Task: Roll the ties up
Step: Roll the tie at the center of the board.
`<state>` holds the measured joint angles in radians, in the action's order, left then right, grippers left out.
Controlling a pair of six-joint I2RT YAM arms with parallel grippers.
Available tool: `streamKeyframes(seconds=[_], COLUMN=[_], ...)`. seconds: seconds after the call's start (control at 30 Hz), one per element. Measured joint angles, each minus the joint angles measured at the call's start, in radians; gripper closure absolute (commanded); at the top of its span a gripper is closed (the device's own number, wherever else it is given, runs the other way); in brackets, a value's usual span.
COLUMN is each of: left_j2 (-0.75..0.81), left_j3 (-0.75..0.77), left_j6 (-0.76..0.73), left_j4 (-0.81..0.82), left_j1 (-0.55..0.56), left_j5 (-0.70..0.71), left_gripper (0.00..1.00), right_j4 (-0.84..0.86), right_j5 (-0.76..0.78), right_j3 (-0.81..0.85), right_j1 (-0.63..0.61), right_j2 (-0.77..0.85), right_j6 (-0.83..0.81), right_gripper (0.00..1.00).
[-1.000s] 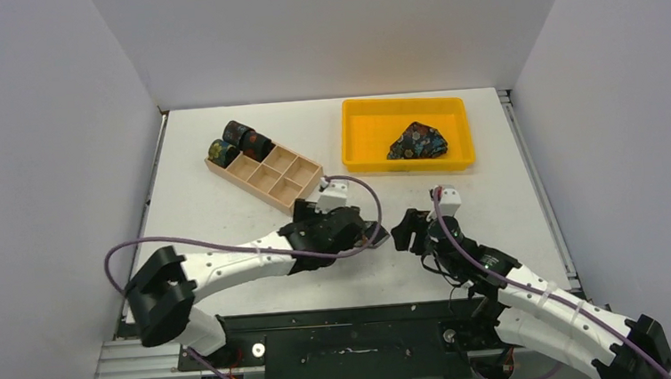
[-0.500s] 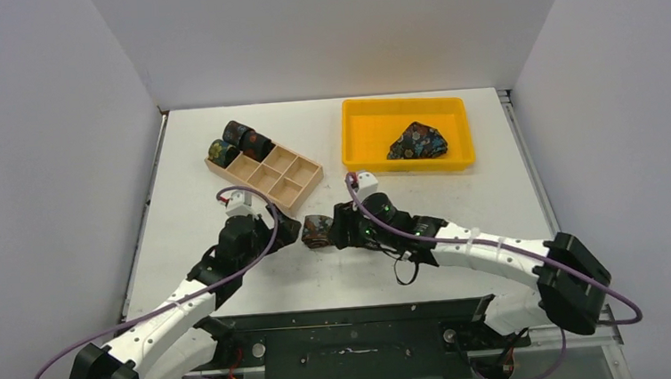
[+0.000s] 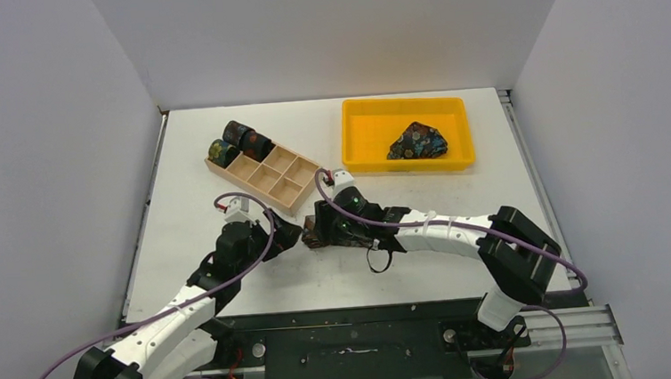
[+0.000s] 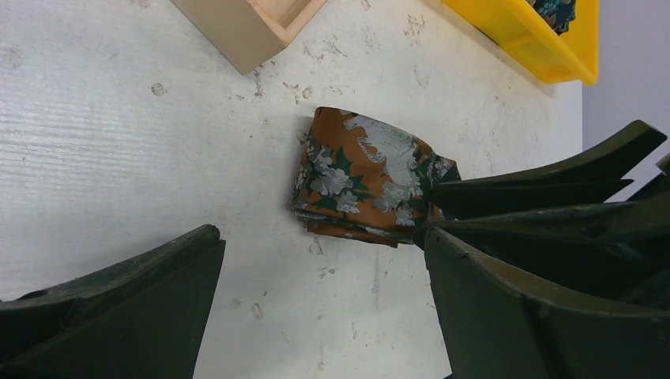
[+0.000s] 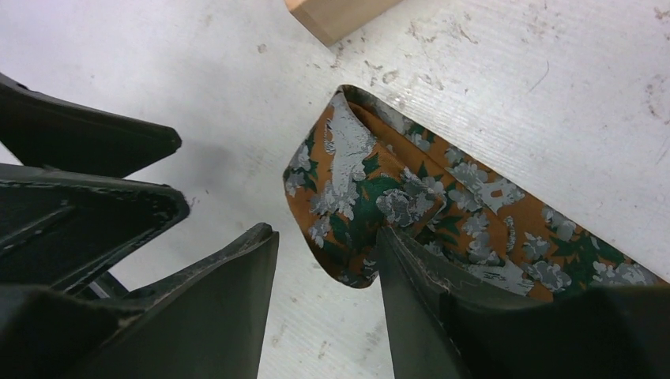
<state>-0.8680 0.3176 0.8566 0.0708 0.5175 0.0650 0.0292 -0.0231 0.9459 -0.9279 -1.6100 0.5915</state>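
Note:
An orange-brown tie with grey flowers and green leaves lies partly rolled on the table, just in front of the wooden box. It also shows in the top view and the right wrist view. My right gripper is open, and the tie's rolled end lies between its jaws against the right finger. From above, my right gripper meets the tie from the right. My left gripper is wide open and holds nothing, just short of the tie. It sits to the left in the top view.
The wooden compartment box holds three rolled ties at its far end. Its corner shows close by. The yellow tray at the back right holds a bunched blue floral tie.
My left arm swung back to the left side and now faces the tie from the left. My right arm reached left across the table to the tie, and its jaws narrowed.

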Motion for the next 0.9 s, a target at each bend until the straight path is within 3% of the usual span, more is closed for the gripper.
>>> streamKeyframes(seconds=[0.9], left_j2=[-0.136], left_j3=[-0.01], left_j6=[0.024], left_j4=[0.099], left_j1=[-0.01], left_j5=[-0.093], left_gripper=[0.0], right_j4=[0.045], right_j5=[-0.024], right_j3=[-0.122], right_j1=[0.115], right_j2=[-0.023], right_j6=[0.005], right_gripper=[0.53])
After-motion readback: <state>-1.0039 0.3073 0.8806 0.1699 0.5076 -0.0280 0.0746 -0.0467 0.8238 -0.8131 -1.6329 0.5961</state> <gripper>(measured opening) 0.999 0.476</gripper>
